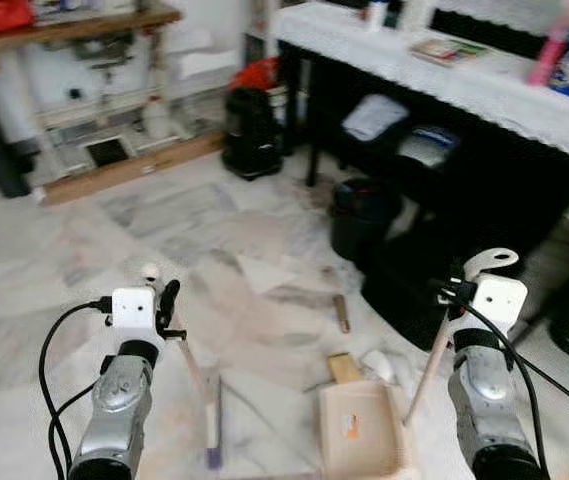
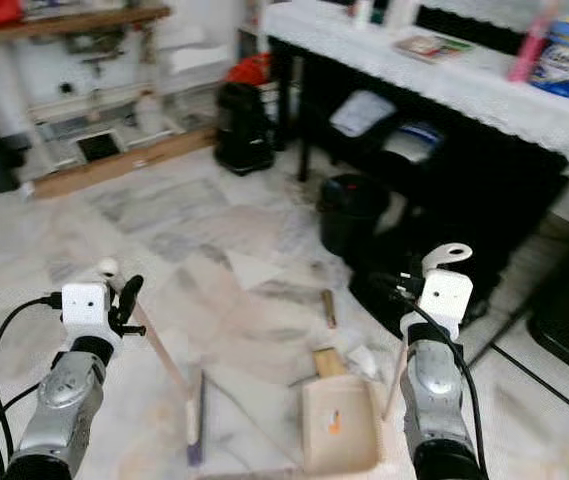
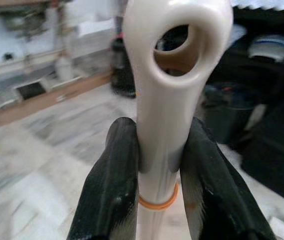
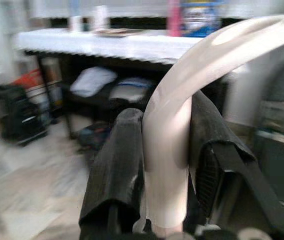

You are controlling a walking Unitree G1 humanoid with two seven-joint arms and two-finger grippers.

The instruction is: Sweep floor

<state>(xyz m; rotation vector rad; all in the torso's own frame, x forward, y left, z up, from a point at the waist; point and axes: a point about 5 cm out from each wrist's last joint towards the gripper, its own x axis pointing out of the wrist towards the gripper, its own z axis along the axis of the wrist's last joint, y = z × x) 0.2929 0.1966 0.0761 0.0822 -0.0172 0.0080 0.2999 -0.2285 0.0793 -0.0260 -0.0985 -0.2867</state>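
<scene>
Left gripper (image 3: 154,165) jaws clamped on broom handle (image 1: 192,365), brush end on marble floor (image 1: 84,250). Right gripper (image 4: 166,165) jaws clamped on dustpan handle (image 1: 429,360); dustpan (image 1: 359,430) rests on floor beside debris (image 1: 341,312).

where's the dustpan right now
The dustpan sits on the marble floor low in the eye views, right of the broom head, its handle in the right gripper.

Marble floor (image 1: 84,260), white walls; dark worktop (image 1: 444,75) w/ lace cloth at right, wooden shelf (image 1: 74,25) back left.
</scene>
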